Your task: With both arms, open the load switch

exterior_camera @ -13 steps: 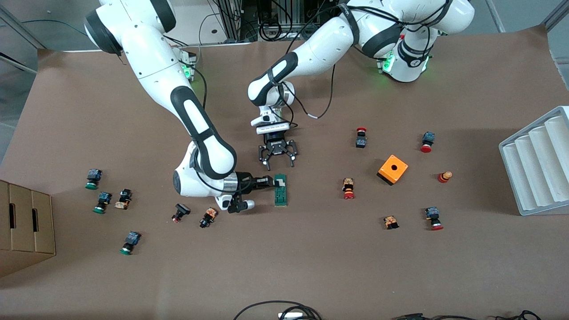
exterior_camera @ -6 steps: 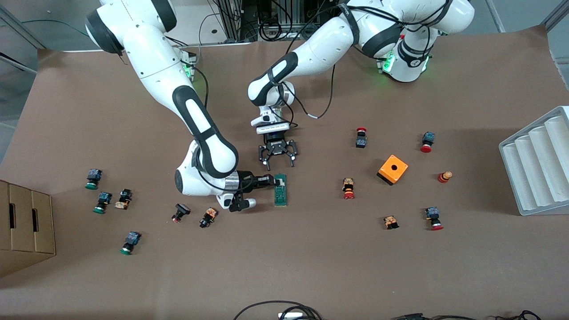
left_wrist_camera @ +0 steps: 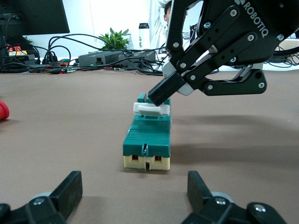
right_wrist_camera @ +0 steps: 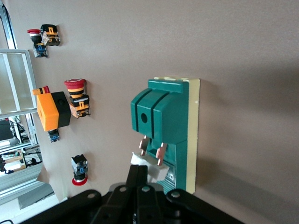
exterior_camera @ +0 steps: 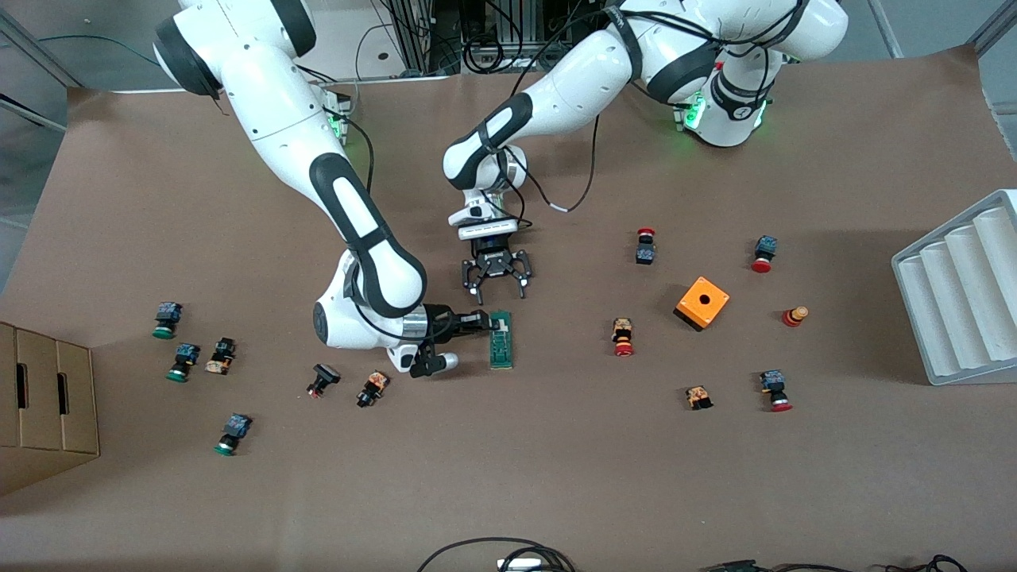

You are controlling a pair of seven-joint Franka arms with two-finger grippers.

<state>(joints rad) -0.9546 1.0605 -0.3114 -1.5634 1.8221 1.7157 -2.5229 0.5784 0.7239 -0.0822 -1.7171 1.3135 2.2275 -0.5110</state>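
Note:
The load switch (exterior_camera: pixel 500 339) is a narrow green block lying flat on the brown table, also seen as the load switch (left_wrist_camera: pixel 147 140) and the load switch (right_wrist_camera: pixel 173 126). Its white slider piece (left_wrist_camera: pixel 151 109) is tilted up at one end, with copper contacts showing. My right gripper (exterior_camera: pixel 485 319) is shut, its joined fingertips (right_wrist_camera: pixel 140 171) pressed against that white piece (right_wrist_camera: pixel 152 167) from the side, gripping nothing. My left gripper (exterior_camera: pixel 499 292) is open and low over the table, just off the switch's end toward the bases. Between its fingertips (left_wrist_camera: pixel 70 186) is only bare table.
An orange box with a hole (exterior_camera: pixel 702 303) and several push-buttons lie toward the left arm's end, the closest a red-capped one (exterior_camera: pixel 623 338). More buttons lie toward the right arm's end, one black (exterior_camera: pixel 372 388). A white ribbed tray (exterior_camera: pixel 961 294) and a cardboard box (exterior_camera: pixel 44 397) stand at the table's ends.
The right arm's wrist has shifted very slightly while its fingertips stay at the slider. The switch and the left arm have not moved.

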